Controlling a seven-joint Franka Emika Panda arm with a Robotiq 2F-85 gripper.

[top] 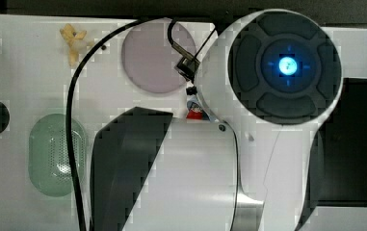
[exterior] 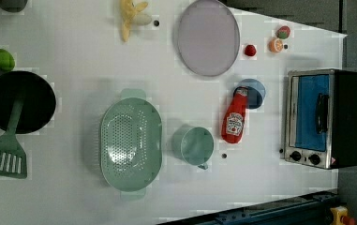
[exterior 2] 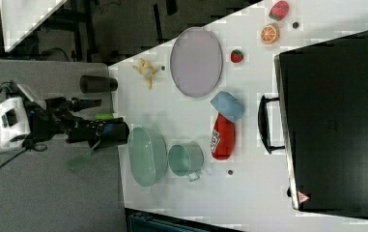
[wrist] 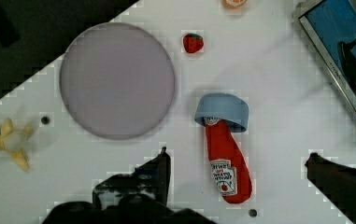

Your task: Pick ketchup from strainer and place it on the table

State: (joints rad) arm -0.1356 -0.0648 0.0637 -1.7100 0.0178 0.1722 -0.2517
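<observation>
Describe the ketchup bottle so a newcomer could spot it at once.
Start at the toaster oven on the left view's right and move left across the white table. The ketchup bottle lies flat there, between the oven and the teal cup, its cap end at the blue bowl. It alone is long, red and white-labelled; the strawberry is tiny and round.

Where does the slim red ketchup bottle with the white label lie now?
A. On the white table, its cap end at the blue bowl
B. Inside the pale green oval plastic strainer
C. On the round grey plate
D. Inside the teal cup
A: the ketchup bottle lies on the table, cap end at the blue bowl; the strainer holds nothing.
</observation>
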